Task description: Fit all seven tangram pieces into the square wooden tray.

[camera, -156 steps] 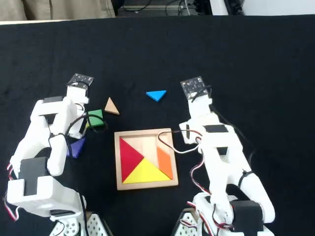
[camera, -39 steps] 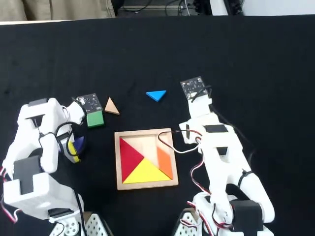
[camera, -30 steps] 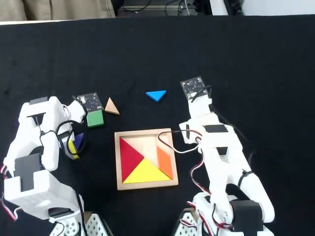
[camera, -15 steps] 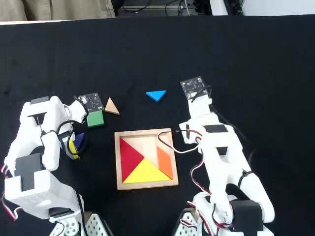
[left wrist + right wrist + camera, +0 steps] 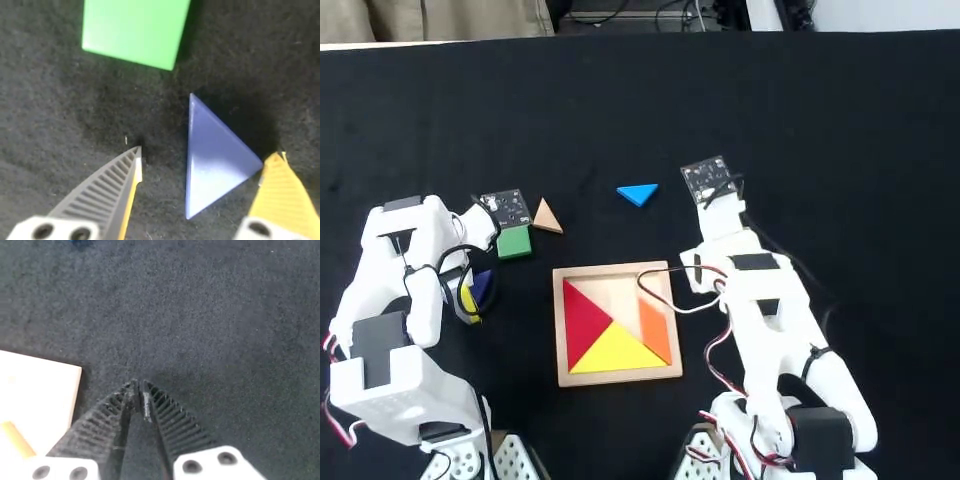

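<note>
Left jaws dropped astride blue triangle (image 5: pixel 215 160); long edge facing grey jaw.

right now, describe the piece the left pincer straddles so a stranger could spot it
Start at the square wooden tray and look to the side where the green square lies. Just below that square in the high view, straddled by the open left pincer, lies a dark violet-blue triangle. The tan triangle and the bright blue triangle farther off are both lighter.
</note>
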`<move>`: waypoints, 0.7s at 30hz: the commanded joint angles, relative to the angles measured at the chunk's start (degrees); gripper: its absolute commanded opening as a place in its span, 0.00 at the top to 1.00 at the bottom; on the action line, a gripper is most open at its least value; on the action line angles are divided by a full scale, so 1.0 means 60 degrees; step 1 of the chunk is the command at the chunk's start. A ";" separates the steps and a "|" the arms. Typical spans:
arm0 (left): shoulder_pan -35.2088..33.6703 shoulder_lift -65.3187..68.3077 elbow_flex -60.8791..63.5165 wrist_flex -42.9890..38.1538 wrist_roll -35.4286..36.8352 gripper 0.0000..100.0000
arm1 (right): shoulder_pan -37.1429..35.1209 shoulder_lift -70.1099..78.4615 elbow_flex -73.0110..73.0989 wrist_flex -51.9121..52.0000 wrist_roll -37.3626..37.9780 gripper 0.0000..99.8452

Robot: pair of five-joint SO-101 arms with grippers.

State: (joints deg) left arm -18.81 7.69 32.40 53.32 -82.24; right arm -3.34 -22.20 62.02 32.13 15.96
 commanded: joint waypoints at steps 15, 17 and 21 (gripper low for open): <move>0.0286 0.0015 -0.0330 0.0029 -0.0190 0.74 | -0.0147 0.0066 -0.0081 -0.0132 0.0088 0.99; 0.0315 0.0015 -0.0286 0.0044 -0.0190 0.74 | -0.0147 0.0066 -0.0081 -0.0132 0.0088 0.99; 0.0315 0.0015 -0.0315 0.0044 -0.0176 0.74 | -0.0147 0.0066 -0.0081 -0.0132 0.0088 0.99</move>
State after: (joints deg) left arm -17.93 7.60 32.66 54.37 -82.33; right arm -3.52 -22.20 62.02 32.13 15.96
